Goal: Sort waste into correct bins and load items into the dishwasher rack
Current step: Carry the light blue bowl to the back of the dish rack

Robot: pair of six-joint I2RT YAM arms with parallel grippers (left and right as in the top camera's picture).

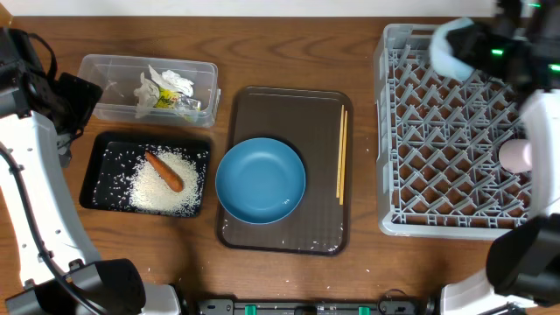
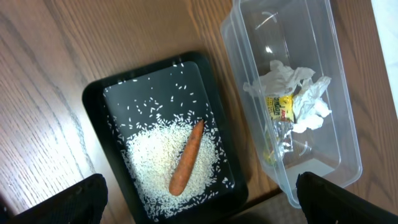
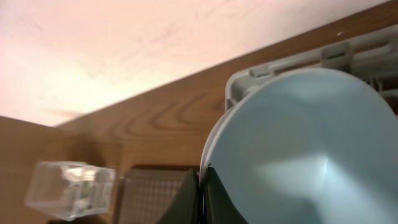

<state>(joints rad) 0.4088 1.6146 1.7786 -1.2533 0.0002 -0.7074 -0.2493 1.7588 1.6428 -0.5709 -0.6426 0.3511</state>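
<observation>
Pinching one pale-blue bowl (image 3: 298, 143), right fingers (image 3: 183, 202) clench; left fingers (image 2: 68, 202) gape beside one black tray.

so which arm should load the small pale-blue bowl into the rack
Right: its jaws are shut on the small pale-blue bowl, above the big grey plastic pegged rack. The left jaws hang open by the shallow black tray and clear plastic tub.

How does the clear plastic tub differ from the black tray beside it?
The clear tub is see-through and deep; the black tray is opaque and shallow. The tub holds crumpled wrappers; the tray holds rice and a carrot. Both are rectangular and rest on the wooden table.
</observation>
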